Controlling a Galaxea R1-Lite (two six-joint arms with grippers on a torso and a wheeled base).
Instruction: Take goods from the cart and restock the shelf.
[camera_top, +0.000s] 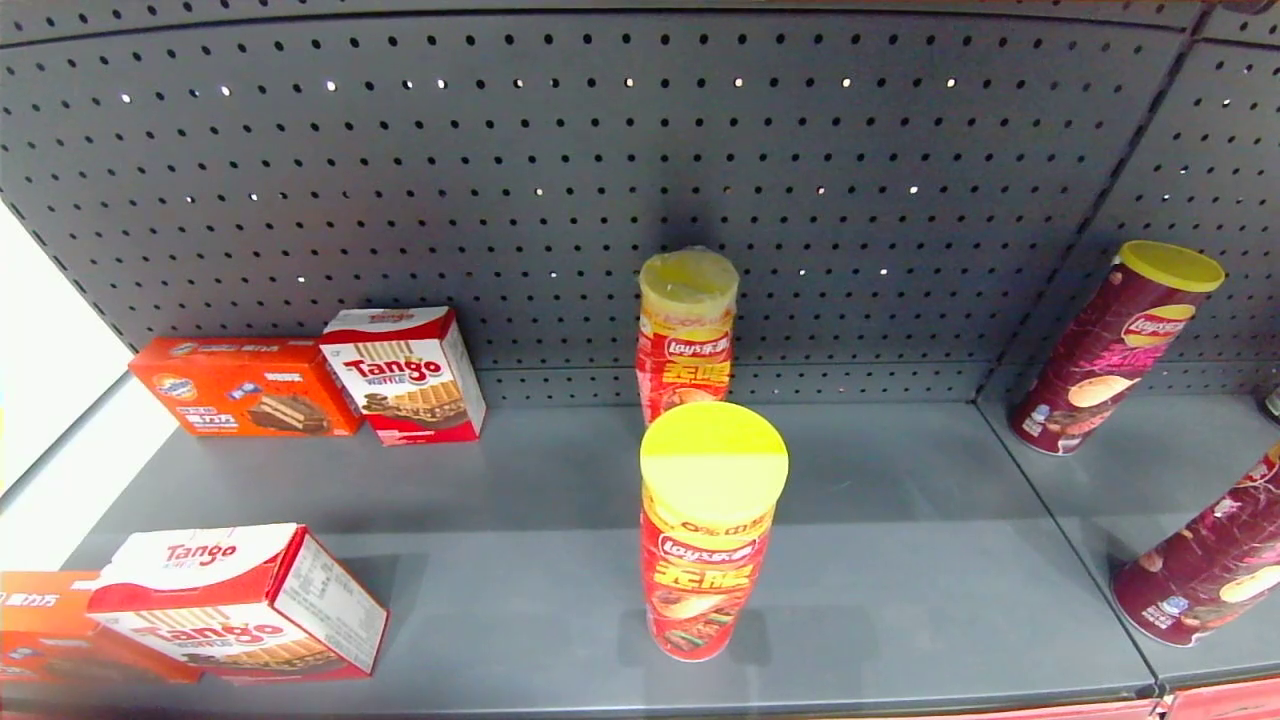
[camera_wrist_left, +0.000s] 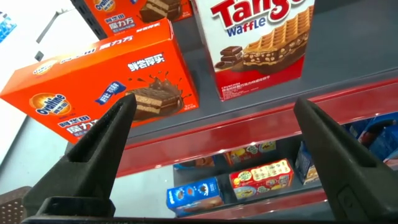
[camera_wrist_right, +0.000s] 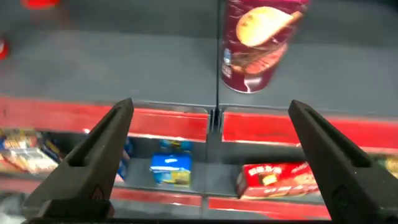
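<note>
Two red chip cans stand upright on the shelf (camera_top: 900, 560): the front can (camera_top: 705, 540), the rear can (camera_top: 686, 335) at its twelve o'clock. Snack boxes (camera_top: 405, 375) sit around its ten o'clock, a maroon can (camera_top: 1200, 570) at three.

Left wrist view: the left gripper (camera_wrist_left: 214, 102) gapes empty, facing an orange box (camera_wrist_left: 106, 74).

Right wrist view: the right gripper (camera_wrist_right: 211, 104) is spread wide, empty, near a maroon can (camera_wrist_right: 258, 43).

Even, fairly bright light comes from above and in front, so the front red can (camera_top: 705, 560) throws only faint, soft shadows on the grey shelf (camera_top: 900, 560) either side of its foot. The can behind it (camera_top: 686, 335) leaves a dim smudge on the pegboard (camera_top: 400, 180). Behind the front can some pegboard holes glow as white pinpricks; far to its left everything washes out to plain white, and the pegboard's top edge bows.
</note>
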